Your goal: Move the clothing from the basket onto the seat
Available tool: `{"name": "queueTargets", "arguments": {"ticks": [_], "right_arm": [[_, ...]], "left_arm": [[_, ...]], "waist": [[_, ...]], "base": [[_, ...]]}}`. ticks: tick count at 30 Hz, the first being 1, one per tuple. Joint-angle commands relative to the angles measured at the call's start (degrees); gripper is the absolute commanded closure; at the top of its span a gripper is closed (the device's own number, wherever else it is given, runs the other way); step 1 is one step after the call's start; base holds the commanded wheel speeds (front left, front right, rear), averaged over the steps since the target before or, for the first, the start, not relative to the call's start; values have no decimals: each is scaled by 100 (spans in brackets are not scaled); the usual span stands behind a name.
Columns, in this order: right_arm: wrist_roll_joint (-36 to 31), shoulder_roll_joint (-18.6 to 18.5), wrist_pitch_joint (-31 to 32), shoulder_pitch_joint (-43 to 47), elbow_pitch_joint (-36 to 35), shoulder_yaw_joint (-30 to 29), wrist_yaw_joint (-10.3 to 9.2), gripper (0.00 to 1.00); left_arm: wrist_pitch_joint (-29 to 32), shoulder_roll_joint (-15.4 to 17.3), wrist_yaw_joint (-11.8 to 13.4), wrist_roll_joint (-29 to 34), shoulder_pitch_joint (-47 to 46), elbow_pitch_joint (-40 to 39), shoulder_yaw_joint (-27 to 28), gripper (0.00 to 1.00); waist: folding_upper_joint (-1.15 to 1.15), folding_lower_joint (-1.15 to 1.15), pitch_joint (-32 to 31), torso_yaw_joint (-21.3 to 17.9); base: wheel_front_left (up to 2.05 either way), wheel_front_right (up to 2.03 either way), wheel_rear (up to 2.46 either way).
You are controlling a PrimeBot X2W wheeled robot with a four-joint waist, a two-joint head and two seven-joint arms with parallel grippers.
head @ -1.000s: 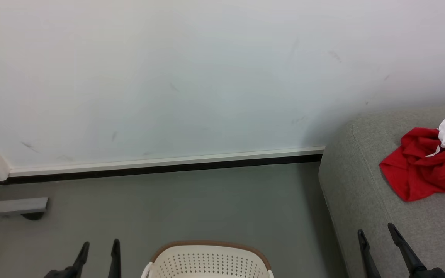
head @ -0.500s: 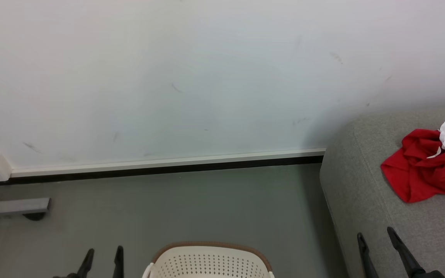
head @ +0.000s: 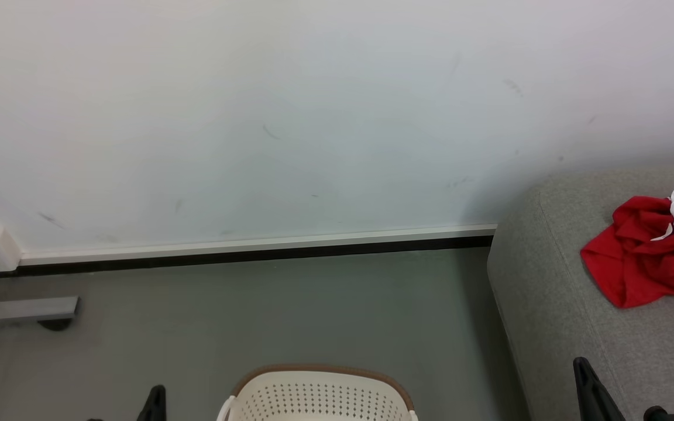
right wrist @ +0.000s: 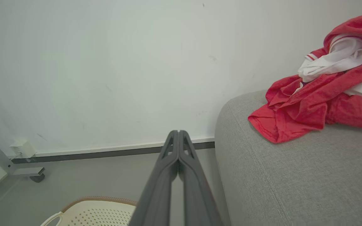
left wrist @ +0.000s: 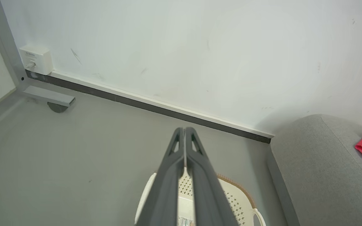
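clothing [right wrist: 309,103]: was piled on seat [right wrist: 294,175], right of basket [head: 319,369]
left gripper [left wrist: 184,130]: was pressed together, left of basket
right gripper [right wrist: 178,131]: was pressed together, seemingly empty

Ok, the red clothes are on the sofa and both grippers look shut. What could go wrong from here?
The clothing lies near the rounded corner of the seat, hem close to the edge; the shut right gripper could drag it off if it sweeps across. The inside of the basket is mostly hidden, so a garment left there might be missed. The shut left gripper is close to the basket and might knock it if lowered.
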Motion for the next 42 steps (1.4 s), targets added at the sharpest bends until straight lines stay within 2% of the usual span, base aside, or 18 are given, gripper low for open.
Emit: {"name": "queueTargets", "arguments": {"ticks": [1,19,42], "right_arm": [[232,-47,27,-182,-62,-40,-2,100],[2111,-128,384,-400,1,-131,-4,100],[4012,-188,763,-610,65,-245,-7,100]], "left_arm": [[35,20,-40,-209,-159,-104,60,100],[461,-104,-238,-1752,-349,-178,303,100],[911,-238,-442,-3326,-555,-234,563,100]], "waist": [[0,0,1,3],[0,0,22,64],[0,0,50,143]], "base": [[0,0,0],[0,0,0],[0,0,0]]}}
